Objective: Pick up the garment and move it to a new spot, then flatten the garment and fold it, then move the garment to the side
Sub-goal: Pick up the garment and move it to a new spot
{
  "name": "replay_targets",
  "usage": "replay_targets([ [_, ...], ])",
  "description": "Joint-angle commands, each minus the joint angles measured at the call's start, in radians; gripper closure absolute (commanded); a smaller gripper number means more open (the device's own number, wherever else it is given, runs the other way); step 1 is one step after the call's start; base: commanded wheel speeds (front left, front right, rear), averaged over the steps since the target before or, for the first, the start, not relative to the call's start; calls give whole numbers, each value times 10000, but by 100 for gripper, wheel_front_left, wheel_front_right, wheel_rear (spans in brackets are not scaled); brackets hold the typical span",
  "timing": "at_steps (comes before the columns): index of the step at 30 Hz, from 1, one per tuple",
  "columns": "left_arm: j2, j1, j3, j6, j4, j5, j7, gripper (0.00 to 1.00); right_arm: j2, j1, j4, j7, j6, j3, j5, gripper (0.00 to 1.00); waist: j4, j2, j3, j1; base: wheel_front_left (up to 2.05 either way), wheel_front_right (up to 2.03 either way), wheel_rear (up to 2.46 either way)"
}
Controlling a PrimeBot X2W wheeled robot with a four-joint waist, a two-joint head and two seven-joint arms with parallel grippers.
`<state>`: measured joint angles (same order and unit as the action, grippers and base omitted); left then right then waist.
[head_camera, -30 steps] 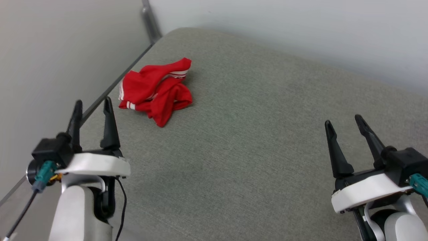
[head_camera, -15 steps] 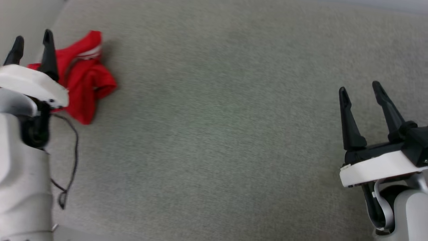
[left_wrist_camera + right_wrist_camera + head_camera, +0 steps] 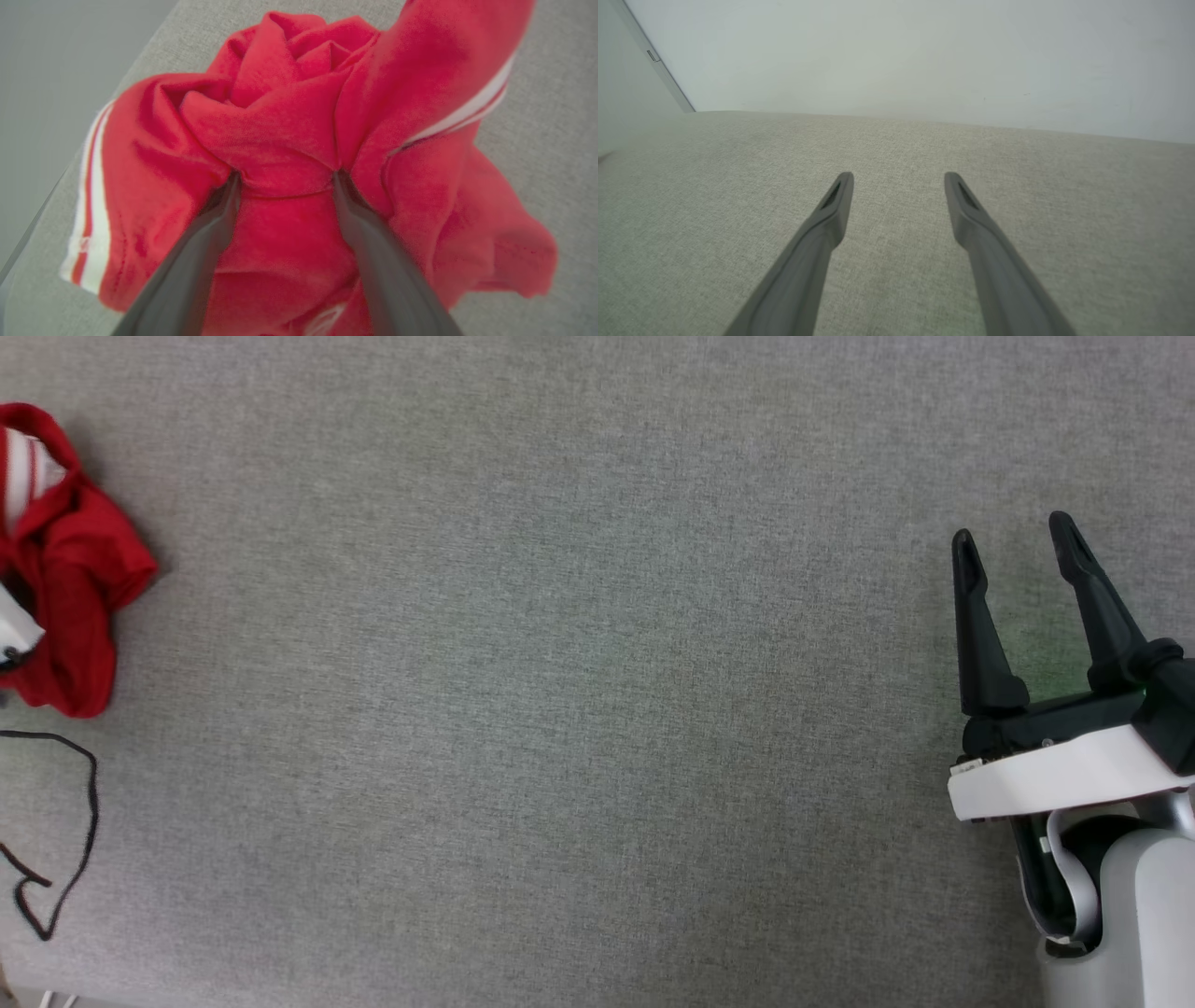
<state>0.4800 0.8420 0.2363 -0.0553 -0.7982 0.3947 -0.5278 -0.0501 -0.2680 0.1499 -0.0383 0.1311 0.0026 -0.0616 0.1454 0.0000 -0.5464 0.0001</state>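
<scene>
- Grey woven fabric covers the wide padded surface (image 3: 597,709), with a pale wall (image 3: 924,56) behind it.
- The garment (image 3: 289,140) lies crumpled in a heap at the far left of that surface, close to its left edge. Red cloth and white striped trim show, and any lettering is hidden in the folds.
- The left gripper (image 3: 285,175) is down on the heap with its fingers spread wide. Their tips press into the folds with a raised ridge of red cloth between them, and nothing is pinched yet.
- The right gripper (image 3: 1013,529) hovers over bare fabric well apart from the heap, fingers equally wide, holding nothing.
- The garment looks light, soft and limp. It will probably sag and unfurl when lifted, and thin jersey can slip out of a shallow pinch.
- The best hold is likely the thick bunched ridge between the left fingers, taken deep, so that several layers come up together rather than one loose flap.
</scene>
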Motion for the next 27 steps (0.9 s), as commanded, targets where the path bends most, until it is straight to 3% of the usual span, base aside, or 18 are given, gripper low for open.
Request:
replay_targets([
  [1,-102,-154,-58,97,-300,50,-539,0,-1,-186,-4,-43,-7,23,48,0,-58,0,-166,-1,0,0,0],
  [6,-217,-464,-159,236,-392,217,-1758,1,-1,-318,-15,-12,-7,72,106,0,-56,0,-214,-1,0,0,0],
  [7,-188,-502,-161,302,-297,210,-1749,70,-1,-327,-31,-14,-7,70,110,0,-52,0,-191,-1,0,0,0],
  [8,-147,-514,-156,326,-184,186,-1647,100,-1,-337,-45,-38,-7,66,133,0,-51,0,-145,-1,0,0,0],
  [14,55,-320,-186,533,761,-124,-174,100,-1,-139,-191,-124,-7,-12,99,0,64,0,390,-1,0,0,0],
  [27,-509,-400,-628,239,1761,-674,4007,100,2,740,-587,-139,-7,-145,-176,0,328,0,2819,-1,0,0,0],
])
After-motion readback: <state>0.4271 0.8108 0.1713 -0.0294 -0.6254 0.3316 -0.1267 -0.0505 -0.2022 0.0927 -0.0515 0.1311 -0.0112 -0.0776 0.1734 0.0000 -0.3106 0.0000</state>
